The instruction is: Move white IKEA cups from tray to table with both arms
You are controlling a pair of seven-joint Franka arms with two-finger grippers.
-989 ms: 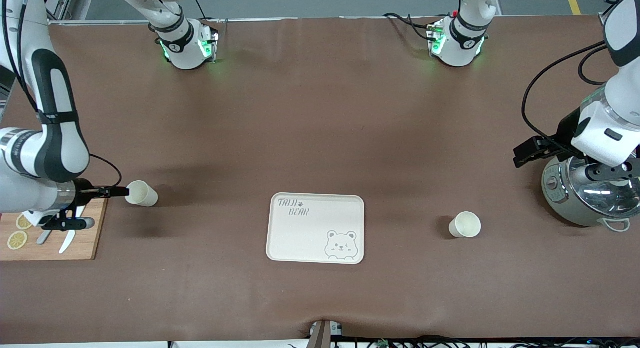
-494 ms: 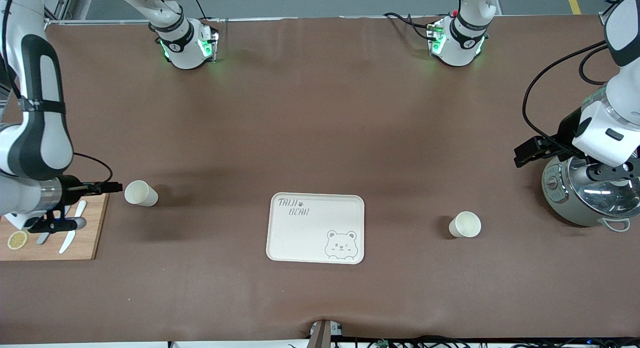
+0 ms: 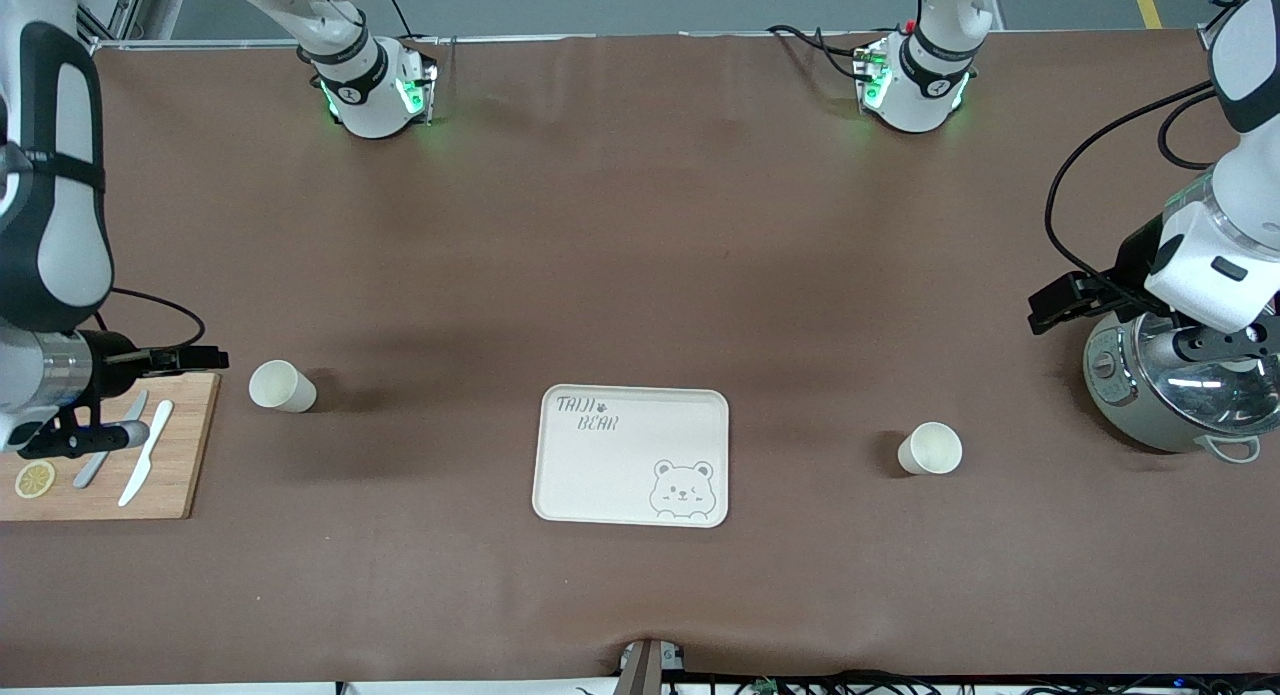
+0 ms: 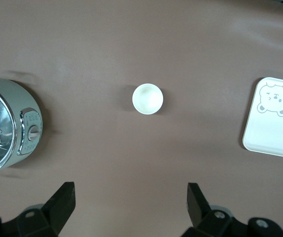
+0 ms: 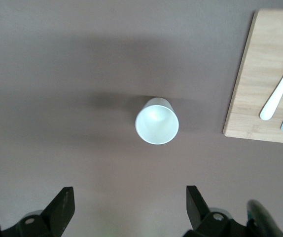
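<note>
Two white IKEA cups stand upright on the brown table, one on each side of the bear-printed tray (image 3: 600, 475). One cup (image 3: 282, 386) is toward the right arm's end and also shows in the right wrist view (image 5: 157, 121). The other cup (image 3: 930, 448) is toward the left arm's end and also shows in the left wrist view (image 4: 147, 98). My right gripper (image 3: 212, 357) (image 5: 129, 193) is open and empty, over the corner of the cutting board, apart from its cup. My left gripper (image 3: 1042, 313) is open and empty, raised beside the cooker (image 4: 130, 191).
A wooden cutting board (image 3: 170, 475) with a white knife (image 3: 146, 465), a second utensil and a lemon slice (image 3: 34, 479) lies at the right arm's end. A silver cooker (image 3: 1180, 395) stands at the left arm's end. The tray also shows in the left wrist view (image 4: 274, 123).
My right gripper has drawn back from the cup's rim toward the right arm's end and now hangs over the cutting board. The cup stayed in place. The left arm has not moved.
</note>
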